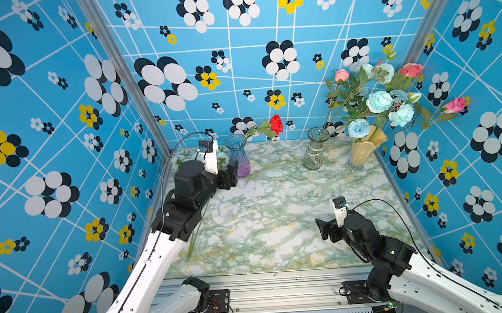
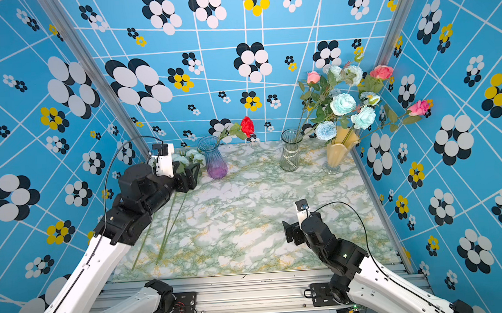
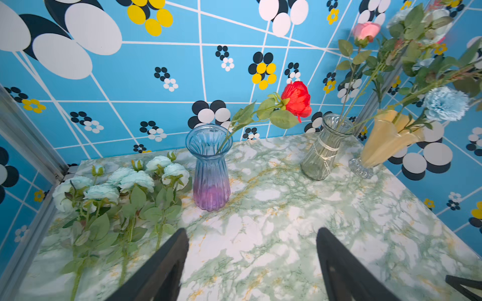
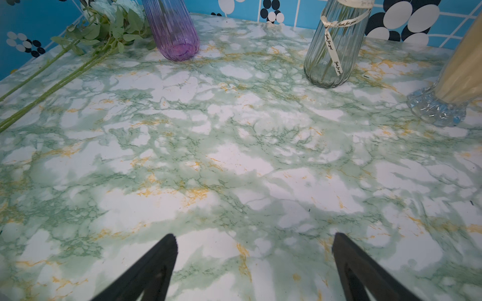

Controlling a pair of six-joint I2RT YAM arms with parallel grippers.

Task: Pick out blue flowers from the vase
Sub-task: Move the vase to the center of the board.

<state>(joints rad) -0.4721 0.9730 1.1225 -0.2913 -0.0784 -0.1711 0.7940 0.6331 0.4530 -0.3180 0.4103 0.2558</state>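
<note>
Several pale blue flowers stand in the yellow vase at the back right, mixed with pink roses. More blue flowers lie flat on the table at the far left, their long stems pointing toward the front. My left gripper hovers high above the table, open, nothing between its fingers. Over the front right of the table my right gripper is open and empty, far from the vase.
A blue-to-purple glass vase holding one red rose stands ahead of and below my left gripper. A clear ribbed glass vase stands between it and the yellow vase. Patterned walls close in the table at left, back and right.
</note>
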